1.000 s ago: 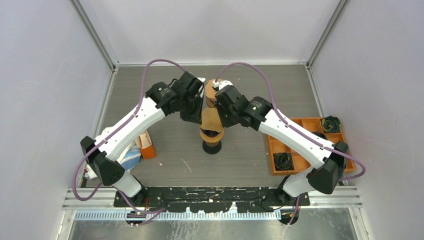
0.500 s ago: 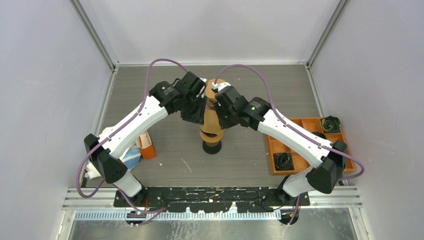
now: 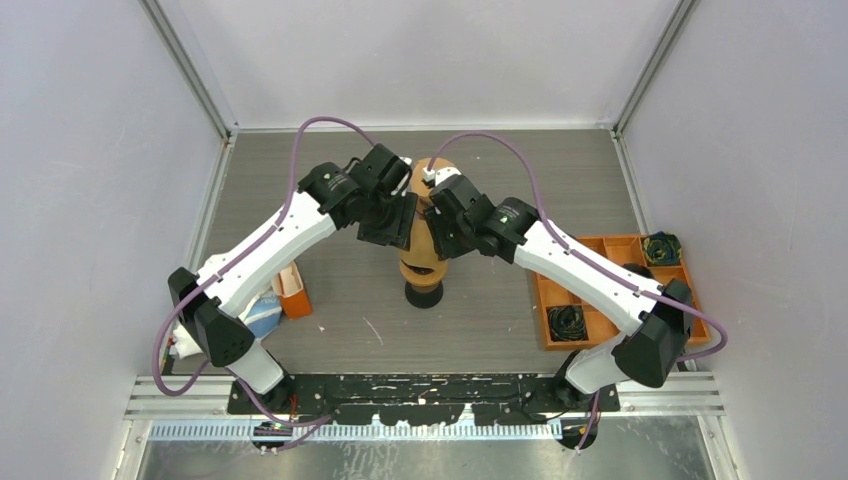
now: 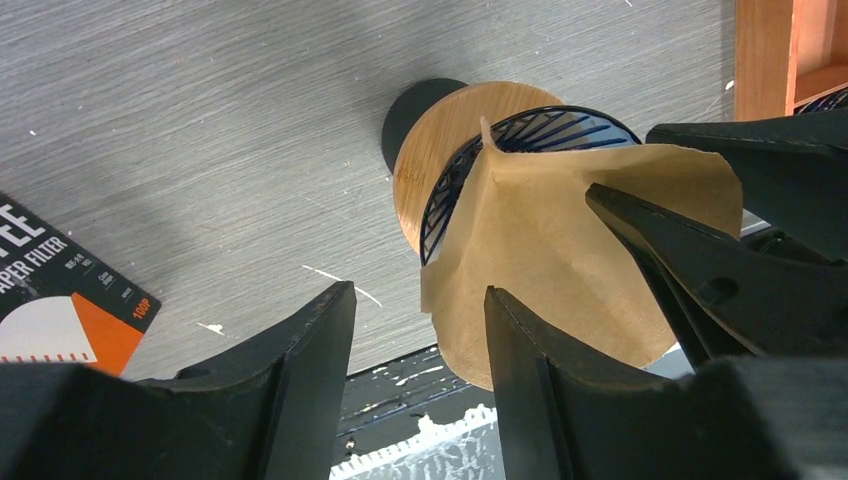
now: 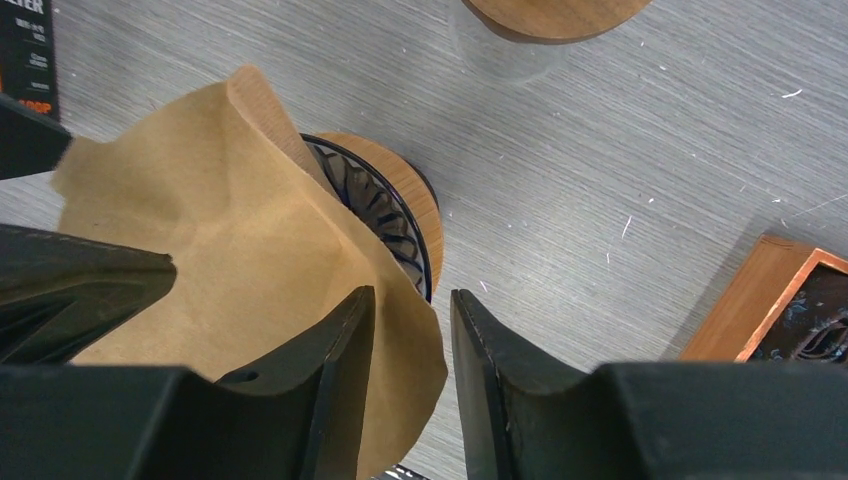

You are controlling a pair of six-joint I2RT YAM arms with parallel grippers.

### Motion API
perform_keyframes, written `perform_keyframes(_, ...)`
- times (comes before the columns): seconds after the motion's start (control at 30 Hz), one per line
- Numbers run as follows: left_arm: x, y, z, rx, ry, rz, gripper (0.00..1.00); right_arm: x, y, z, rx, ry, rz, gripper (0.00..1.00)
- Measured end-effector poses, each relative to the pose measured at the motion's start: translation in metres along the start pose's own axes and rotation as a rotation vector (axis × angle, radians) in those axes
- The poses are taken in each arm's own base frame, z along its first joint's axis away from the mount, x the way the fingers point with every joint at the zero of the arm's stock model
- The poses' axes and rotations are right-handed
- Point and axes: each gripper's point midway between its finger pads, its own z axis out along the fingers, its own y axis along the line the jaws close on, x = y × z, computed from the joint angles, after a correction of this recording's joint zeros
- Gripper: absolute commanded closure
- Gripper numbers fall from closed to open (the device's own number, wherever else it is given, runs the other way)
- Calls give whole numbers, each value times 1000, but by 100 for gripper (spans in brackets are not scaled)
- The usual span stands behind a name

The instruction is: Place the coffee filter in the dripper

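Observation:
The brown paper coffee filter [image 4: 560, 240] stands as an open cone in the dripper [image 4: 450, 185], a dark wire basket on a wooden collar over a black base [image 3: 424, 295]. My left gripper [image 4: 418, 290] is open at the filter's left edge; the paper lies against its right finger [image 4: 520, 380]. From the other side, my right gripper [image 5: 412, 292] is open too, and the filter [image 5: 220, 220] hangs loose between its fingers, over the dripper [image 5: 390, 210]. In the top view both grippers [image 3: 400, 215] [image 3: 440, 222] flank the filter [image 3: 424, 250] closely.
A jar with a wooden lid [image 3: 431, 172] stands just behind the dripper. An orange compartment tray [image 3: 610, 290] with dark coiled things sits at the right. A filter packet [image 3: 262, 312] and a small orange box [image 3: 292, 292] lie at the left.
Both grippers have opened from nearly shut and let go of the filter, which now rests in the dripper. The arms have shifted only slightly.

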Motion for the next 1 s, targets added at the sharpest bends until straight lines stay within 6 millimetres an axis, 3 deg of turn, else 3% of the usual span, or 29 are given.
perform_keyframes(0.2,5,2,4,-8,15,1,47,14,-4,11,11,28,-4,58)
perform_keyframes(0.6,14,7,14,-26,48,3,47,14,-5,16,8,18,1,54)
perform_keyframes(0.8,14,7,15,-28,52,5,47,13,-3,15,-6,19,0,47)
perform_keyframes(1.0,15,8,18,-32,59,6,48,3,-7,2,-27,-29,13,44)
